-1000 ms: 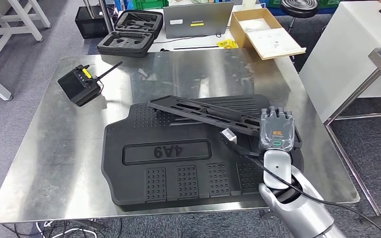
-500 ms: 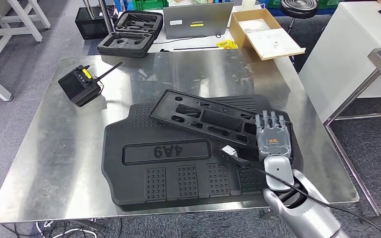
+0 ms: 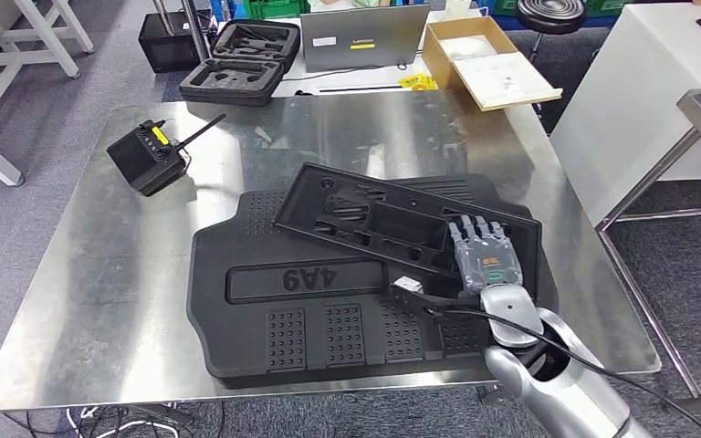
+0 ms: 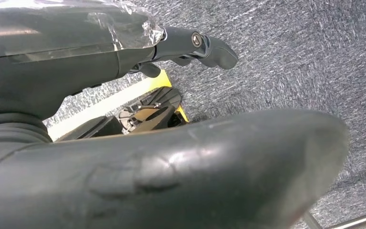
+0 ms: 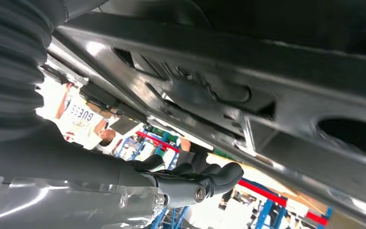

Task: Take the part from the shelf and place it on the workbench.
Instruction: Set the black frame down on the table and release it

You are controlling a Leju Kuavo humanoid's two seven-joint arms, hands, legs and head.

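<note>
The right hand (image 3: 484, 263) covers the near right corner of the black tray part (image 3: 392, 224); whether its fingers grip cannot be told.

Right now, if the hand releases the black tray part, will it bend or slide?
The black tray part probably stays stiff: it lies flat on the mat with the right hand over one end. It looks light, being hollow with cutouts. It may slide little on the textured mat.
</note>
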